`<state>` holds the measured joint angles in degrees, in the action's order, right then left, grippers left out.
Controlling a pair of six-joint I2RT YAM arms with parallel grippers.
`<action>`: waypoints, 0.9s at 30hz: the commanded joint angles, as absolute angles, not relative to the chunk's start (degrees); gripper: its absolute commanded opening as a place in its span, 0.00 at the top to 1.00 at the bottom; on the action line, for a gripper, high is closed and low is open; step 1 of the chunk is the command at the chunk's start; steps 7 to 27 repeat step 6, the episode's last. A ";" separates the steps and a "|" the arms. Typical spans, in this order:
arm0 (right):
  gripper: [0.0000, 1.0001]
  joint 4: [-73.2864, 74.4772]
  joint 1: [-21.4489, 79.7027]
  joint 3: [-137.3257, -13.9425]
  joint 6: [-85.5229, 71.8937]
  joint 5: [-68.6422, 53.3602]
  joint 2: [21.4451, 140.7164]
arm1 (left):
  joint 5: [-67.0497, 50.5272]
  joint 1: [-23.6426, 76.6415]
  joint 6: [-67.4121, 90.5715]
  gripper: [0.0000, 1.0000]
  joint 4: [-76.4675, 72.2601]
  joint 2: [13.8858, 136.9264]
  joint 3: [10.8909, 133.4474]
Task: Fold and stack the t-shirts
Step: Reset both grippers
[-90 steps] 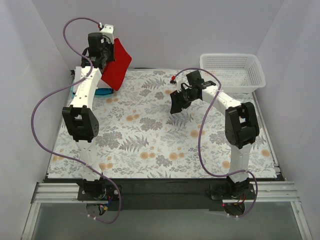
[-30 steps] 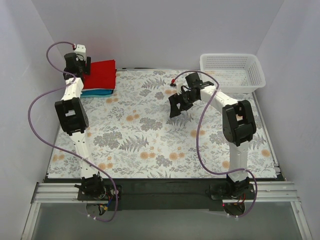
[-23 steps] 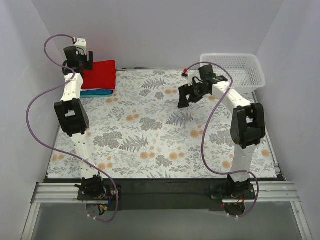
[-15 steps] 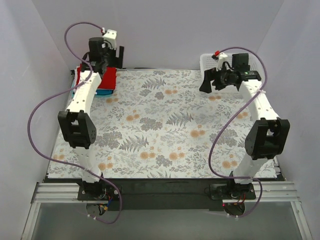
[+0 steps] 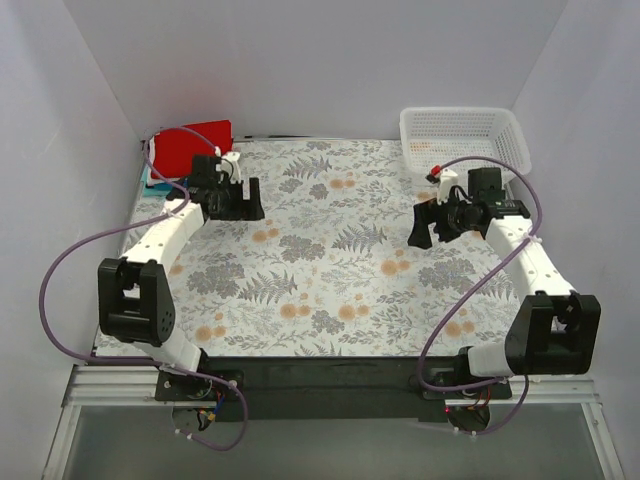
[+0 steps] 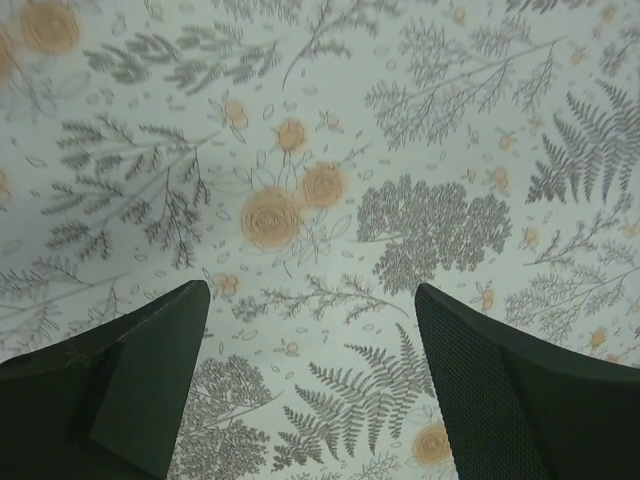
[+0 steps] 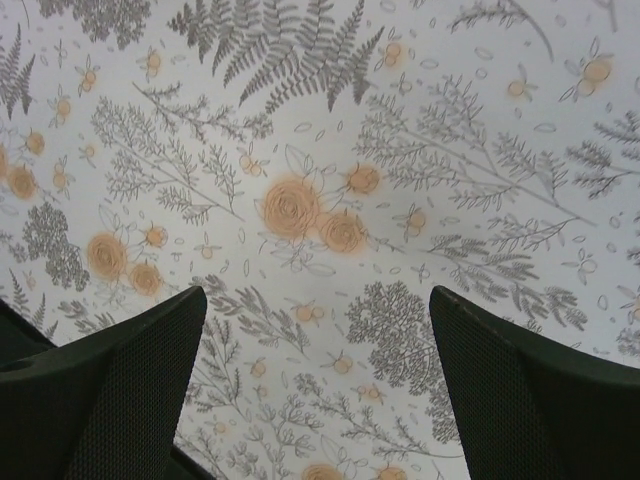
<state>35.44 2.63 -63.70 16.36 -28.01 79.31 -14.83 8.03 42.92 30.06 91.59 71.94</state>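
Observation:
A folded red t-shirt [image 5: 191, 149] lies in the far left corner, on top of a teal-blue one of which only a sliver [image 5: 151, 184] shows at its left edge. A strip of a white shirt shows between them. My left gripper [image 5: 246, 204] hangs over the bare tablecloth, to the right of and nearer than the stack, and is apart from it. In the left wrist view it [image 6: 310, 290] is open with only the flower print between its fingers [image 6: 130, 385]. My right gripper [image 5: 424, 229] is over the right half of the table, also open [image 7: 315, 295] and holding nothing.
A white mesh basket [image 5: 465, 141] stands at the far right corner. The grey-and-orange floral tablecloth [image 5: 320, 270] covers the table. Purple cables loop off both arms. Walls close in the left, back and right sides.
The left arm set the red shirt on the stack, let go and drew back over the table. The right arm swung up to the basket, then came back down to the right middle.

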 commanded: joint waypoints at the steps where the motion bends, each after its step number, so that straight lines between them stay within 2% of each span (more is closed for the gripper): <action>1: 0.02 34.10 2.55 -60.92 17.05 -28.82 74.28 | -15.56 8.44 43.59 0.16 27.86 82.72 68.13; 6: 0.02 33.57 2.55 -61.08 16.26 -28.57 72.77 | -15.82 8.35 44.03 0.16 29.08 79.28 67.67; 27: 0.02 33.57 2.55 -61.08 16.26 -28.57 72.77 | -15.82 8.35 44.03 0.16 29.08 79.28 67.67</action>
